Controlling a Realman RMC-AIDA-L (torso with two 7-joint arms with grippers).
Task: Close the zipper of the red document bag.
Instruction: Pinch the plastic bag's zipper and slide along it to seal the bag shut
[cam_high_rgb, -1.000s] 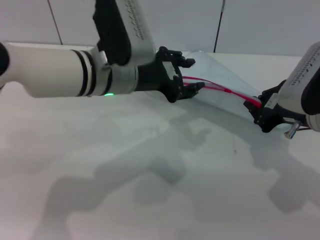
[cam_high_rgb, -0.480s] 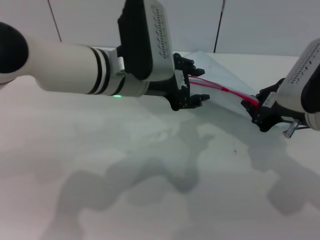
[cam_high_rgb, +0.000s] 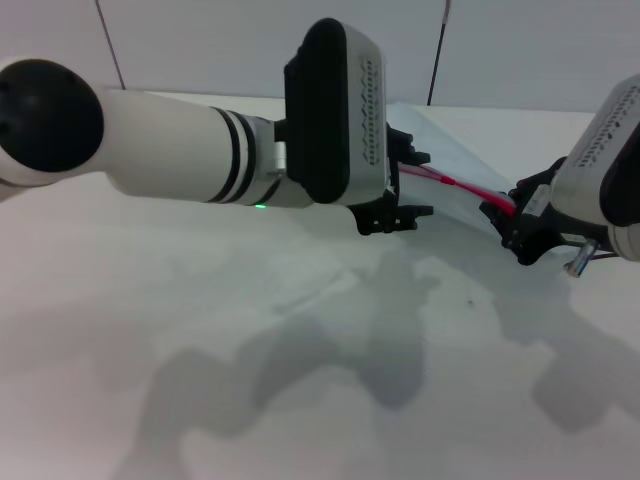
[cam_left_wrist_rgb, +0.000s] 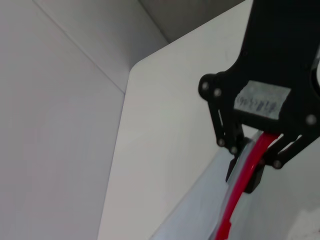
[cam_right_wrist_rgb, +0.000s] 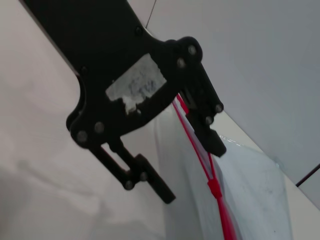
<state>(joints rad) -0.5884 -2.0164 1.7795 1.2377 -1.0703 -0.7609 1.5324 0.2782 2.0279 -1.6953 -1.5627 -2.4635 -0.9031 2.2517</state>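
The red document bag (cam_high_rgb: 455, 150) is held partly raised at the back right of the table, a translucent pale pouch. Its zipper (cam_high_rgb: 472, 187) is a thin red strip along the near edge, with a small slider (cam_high_rgb: 447, 180) partway along. My left gripper (cam_high_rgb: 424, 184) hovers open over the zipper's left part; in the right wrist view the left gripper (cam_right_wrist_rgb: 195, 175) has its fingers spread, the zipper (cam_right_wrist_rgb: 221, 215) passes one finger and the slider (cam_right_wrist_rgb: 214, 189) lies beyond. My right gripper (cam_high_rgb: 507, 224) is shut on the zipper's right end, as the left wrist view shows of the right gripper (cam_left_wrist_rgb: 243, 179).
The white table (cam_high_rgb: 300, 380) carries only arm shadows in front. A pale panelled wall with dark seams (cam_high_rgb: 436, 50) runs close behind the bag. My left forearm (cam_high_rgb: 200, 160) spans the middle of the scene above the table.
My left arm has swung to the right, and its open gripper has travelled along the zipper toward the slider. The right gripper has held its place on the zipper's end.
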